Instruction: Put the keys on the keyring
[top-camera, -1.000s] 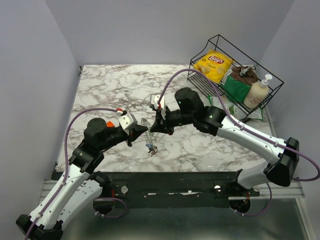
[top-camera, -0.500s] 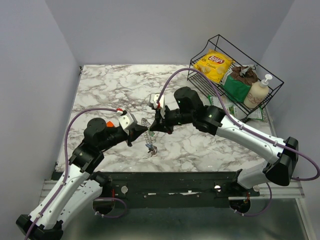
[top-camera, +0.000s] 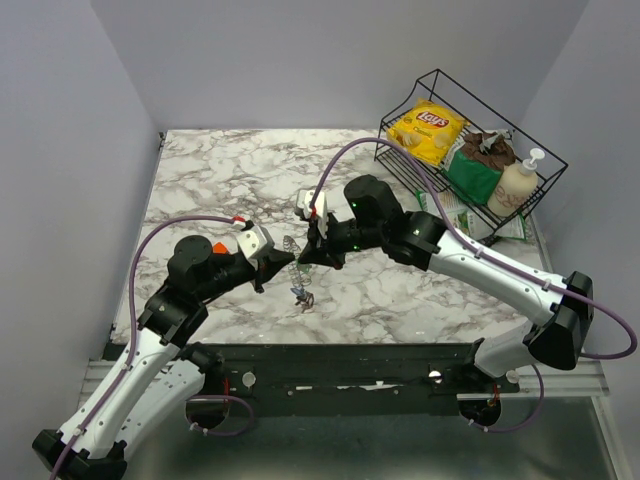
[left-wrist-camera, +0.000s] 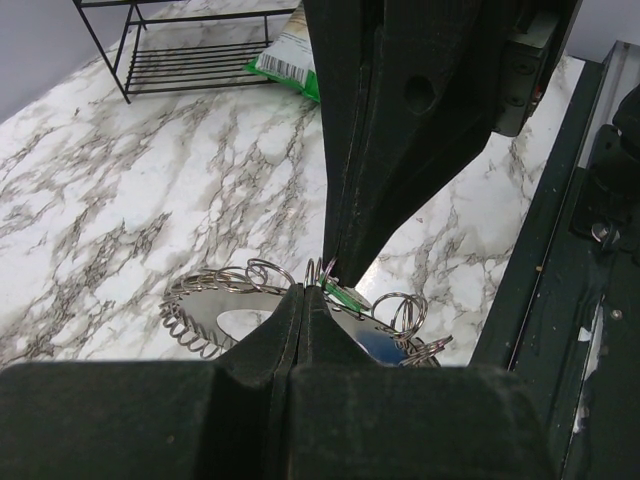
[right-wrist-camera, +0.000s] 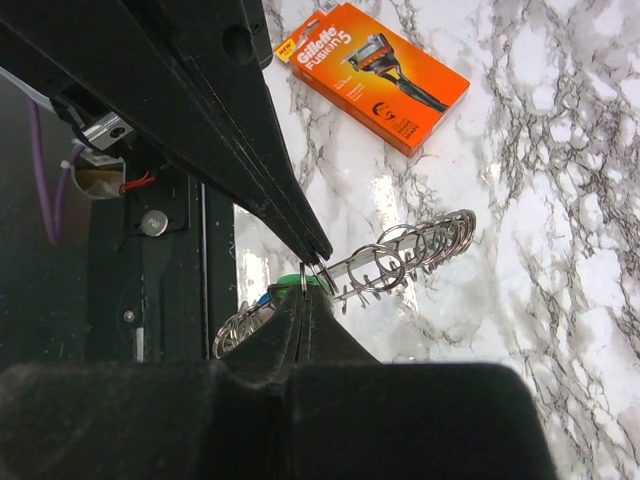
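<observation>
The keyring is a shiny metal strip strung with several small wire rings; it also shows in the right wrist view and in the top view. My left gripper is shut on the strip near its middle and holds it above the table. My right gripper is shut on a small ring at the green key, tip to tip with the left gripper. The green key and a blue key lie against the strip. More keys hang below.
An orange razor box lies on the marble table near the left arm. A black wire basket with a chip bag, green packet and soap bottle stands at the back right. The table's dark front rail is close by.
My right arm has shifted slightly left, toward the left gripper. The left arm and the keyring have hardly moved.
</observation>
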